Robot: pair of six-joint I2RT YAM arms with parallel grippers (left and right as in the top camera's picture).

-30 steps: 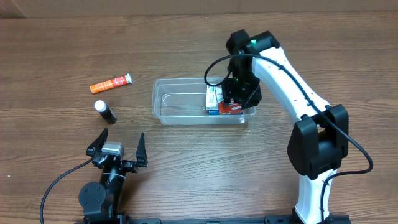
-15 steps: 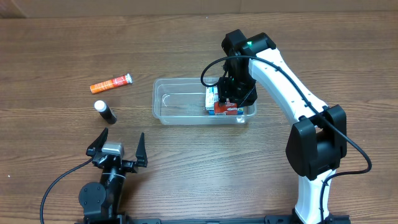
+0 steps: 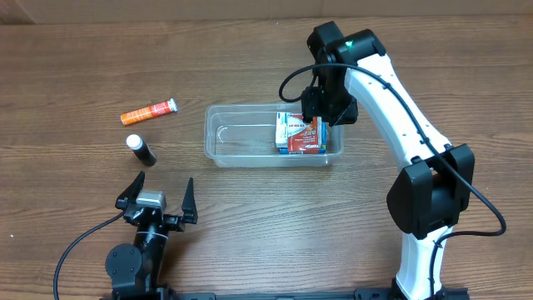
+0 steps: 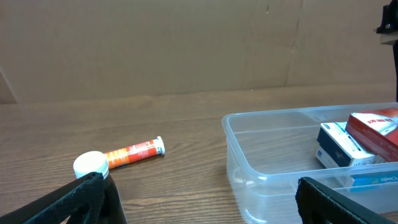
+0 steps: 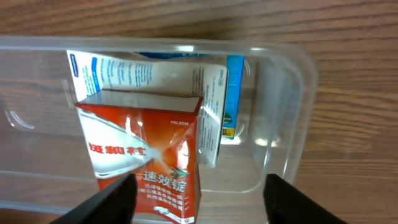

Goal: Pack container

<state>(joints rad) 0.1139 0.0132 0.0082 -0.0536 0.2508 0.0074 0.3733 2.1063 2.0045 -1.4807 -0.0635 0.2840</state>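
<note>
The clear container [image 3: 246, 137] stands mid-table. At its right end lie a red box [image 3: 306, 137] and a white-and-blue box [image 3: 290, 125]. My right gripper [image 3: 327, 108] hovers above the container's far right part, open and empty. In the right wrist view the red box [image 5: 146, 155] rests against the white-and-blue box [image 5: 149, 78] inside the container [image 5: 298, 106], below my spread right gripper [image 5: 199, 205]. My left gripper [image 3: 158, 200] is open and empty near the front edge. In the left wrist view [image 4: 199, 205] it faces the container [image 4: 261, 155].
An orange tube [image 3: 149, 111] lies at the far left, also in the left wrist view [image 4: 134, 152]. A black bottle with a white cap [image 3: 141, 149] stands just beyond my left gripper; its cap [image 4: 91, 165] shows by the left finger.
My right gripper has let go of the red box, which now lies in the container. The gripper has risen and moved toward the far side. The left arm has not moved.
</note>
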